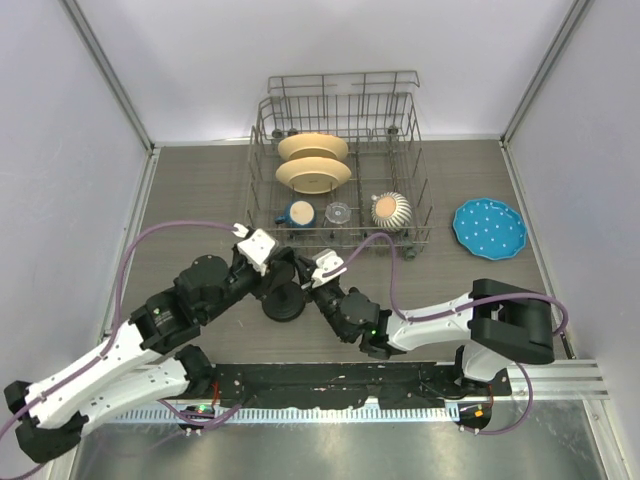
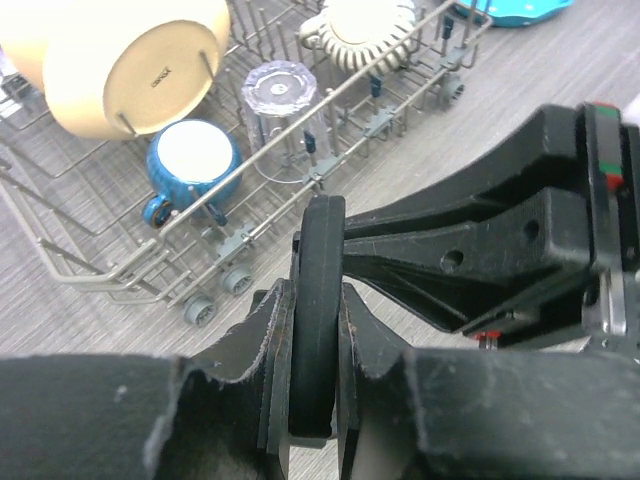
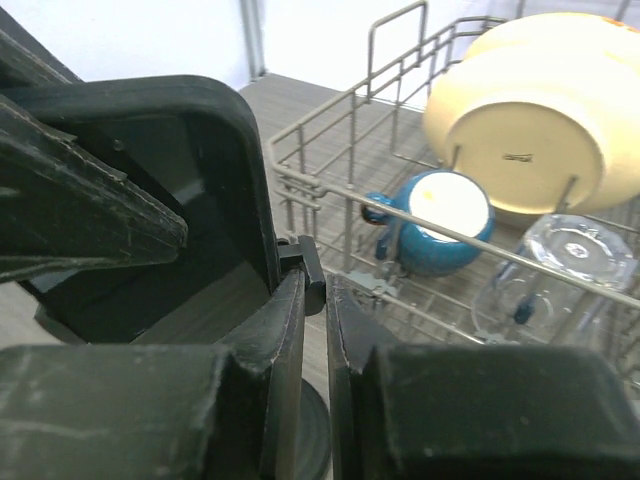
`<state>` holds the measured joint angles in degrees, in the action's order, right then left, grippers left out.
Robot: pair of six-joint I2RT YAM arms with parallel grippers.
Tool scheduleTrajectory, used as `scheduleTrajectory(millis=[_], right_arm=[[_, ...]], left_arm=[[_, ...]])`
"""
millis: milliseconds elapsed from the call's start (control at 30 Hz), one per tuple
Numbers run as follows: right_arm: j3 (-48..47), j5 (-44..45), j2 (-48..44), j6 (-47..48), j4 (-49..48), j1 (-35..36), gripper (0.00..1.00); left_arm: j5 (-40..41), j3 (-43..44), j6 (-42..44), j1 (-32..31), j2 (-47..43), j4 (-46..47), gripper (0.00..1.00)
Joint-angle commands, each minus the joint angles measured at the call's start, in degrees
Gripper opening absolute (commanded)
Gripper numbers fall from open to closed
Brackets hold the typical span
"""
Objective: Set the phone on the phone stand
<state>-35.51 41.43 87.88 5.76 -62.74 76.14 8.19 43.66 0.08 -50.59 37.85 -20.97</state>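
Left gripper (image 2: 315, 305) clamped on the phone (image 2: 320, 250); right gripper (image 3: 312, 292) pinched on the phone stand (image 1: 284, 305).
The left fingers squeeze the phone edge-on, upright, just above the stand's round base. The right fingers sit nearly together around the stand's small clamp head, which touches the phone's edge. Both meet just in front of the dish rack (image 1: 420, 200), near its blue mug (image 2: 190, 165).

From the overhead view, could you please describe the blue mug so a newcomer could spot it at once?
Find the wire dish rack at the far middle of the table. In its near row, in front of the two cream plates, sits the blue mug. It is the only dark blue item there, its white bottom facing up, left of a clear glass and a ribbed cream cup.
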Motion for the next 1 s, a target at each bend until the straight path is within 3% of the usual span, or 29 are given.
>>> scheduleTrajectory(millis=[0,267,567,767,967], right_arm=[[-4.0,12.7,0.0,6.8,-9.2,5.1,0.01],[-9.5,20.9,4.2,18.1,-14.2,12.9,0.01],[-9.3,23.3,4.4,19.9,-15.6,16.0,0.01],[-10.2,23.0,4.1,18.9,-13.5,17.2,0.01],[-7.7,23.8,-0.9,17.4,-11.3,21.1,0.01]], left_arm=[[41.7,1.9,0.5,-3.4,4.7,1.2,0.0],[57.1,0.2,-4.9,-13.3,11.4,4.5,0.0],[57.8,-1.3,-16.0,-16.7,13.6,2.0,0.0],[58.2,-1.3,-15.7,-19.2,16.5,0.0,0.0],[56.3,-5.1,-17.2,-19.2,11.2,-2.3,0.0]])
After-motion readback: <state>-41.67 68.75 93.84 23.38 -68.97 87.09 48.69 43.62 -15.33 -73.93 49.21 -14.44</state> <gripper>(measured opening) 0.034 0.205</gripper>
